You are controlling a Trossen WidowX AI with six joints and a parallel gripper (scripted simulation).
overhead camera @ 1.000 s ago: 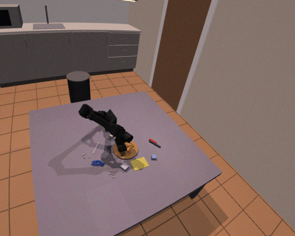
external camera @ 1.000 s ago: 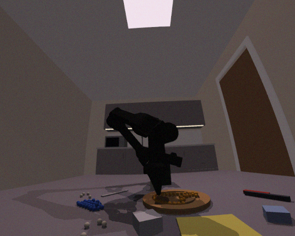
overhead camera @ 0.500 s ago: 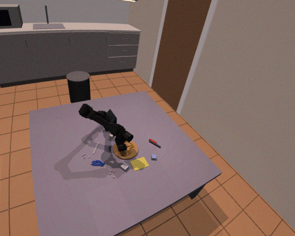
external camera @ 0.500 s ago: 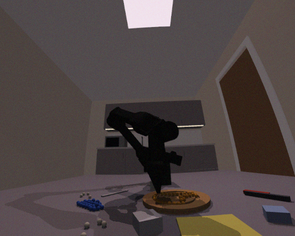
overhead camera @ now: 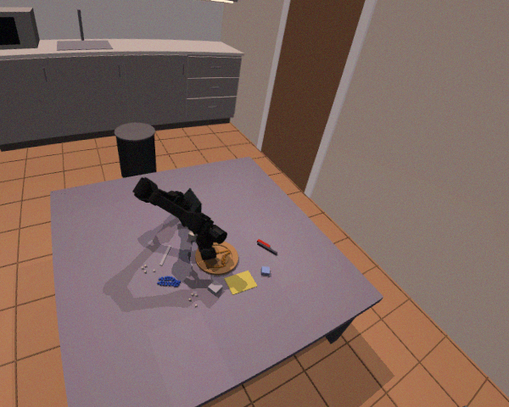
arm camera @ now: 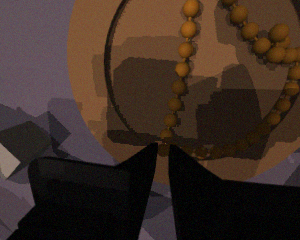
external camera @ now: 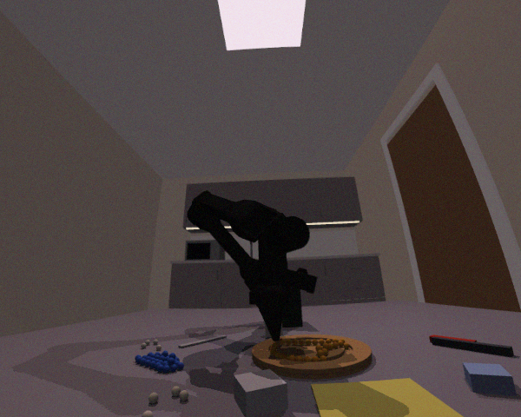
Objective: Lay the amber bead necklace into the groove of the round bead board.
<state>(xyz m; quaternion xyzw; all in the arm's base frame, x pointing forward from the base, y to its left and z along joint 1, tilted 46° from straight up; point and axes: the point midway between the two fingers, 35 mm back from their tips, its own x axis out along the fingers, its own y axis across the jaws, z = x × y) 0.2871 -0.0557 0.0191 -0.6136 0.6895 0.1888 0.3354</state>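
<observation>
The round bead board is wooden, with a dark ring groove. The amber bead necklace lies on it. In the wrist view, beads follow the groove along the lower right. One strand runs nearly straight across the disc inside the ring, and another slants to a small heap at the upper right. The groove's left side shows no beads. My gripper is shut on the necklace at the lower edge of the groove, where the straight strand meets the curved run. The fingertips partly hide the held bead.
Blue beads, small pale beads, a white stick and a grey block lie around the board. A yellow sheet, a blue block and a red-black pen lie on its other side.
</observation>
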